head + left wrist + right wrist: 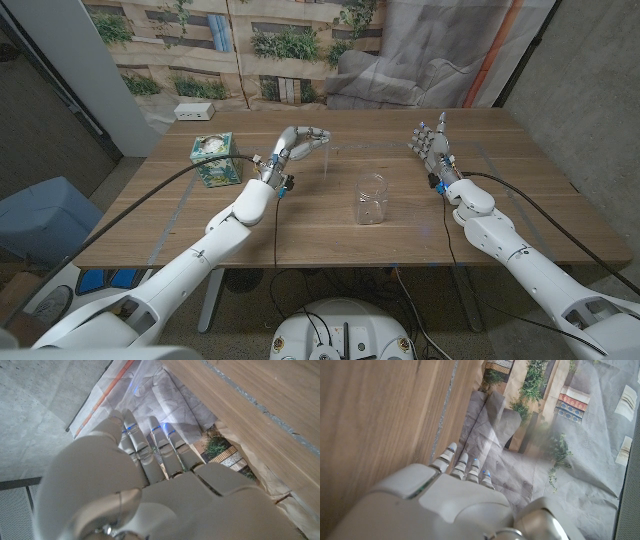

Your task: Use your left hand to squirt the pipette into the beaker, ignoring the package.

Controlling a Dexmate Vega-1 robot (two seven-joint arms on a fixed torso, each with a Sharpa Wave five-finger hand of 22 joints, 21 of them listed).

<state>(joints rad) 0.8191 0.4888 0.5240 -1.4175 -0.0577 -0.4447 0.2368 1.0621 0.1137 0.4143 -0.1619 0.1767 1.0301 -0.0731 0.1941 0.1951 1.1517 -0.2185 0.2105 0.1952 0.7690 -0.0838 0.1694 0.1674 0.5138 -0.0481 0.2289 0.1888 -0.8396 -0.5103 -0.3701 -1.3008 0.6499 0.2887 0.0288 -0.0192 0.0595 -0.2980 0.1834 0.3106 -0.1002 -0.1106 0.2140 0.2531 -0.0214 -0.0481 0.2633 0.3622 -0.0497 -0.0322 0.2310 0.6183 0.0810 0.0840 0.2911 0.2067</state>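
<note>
Table (540, 215), wooden. Left hand (300, 143), raised over the far middle, fingers curled together pinching a thin pipette (327, 160) that hangs downward, well apart from the beaker. Right hand (432, 140), upright, fingers spread, holding nothing. Package (213, 158), green, left of the left hand, untouched. Beaker (371, 197), clear, mid-table, apparently empty. Judged progress: pipette held; carry and squirt remain.

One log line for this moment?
left hand: holds pipette, raised behind beaker | right hand: open | package: untouched
</note>
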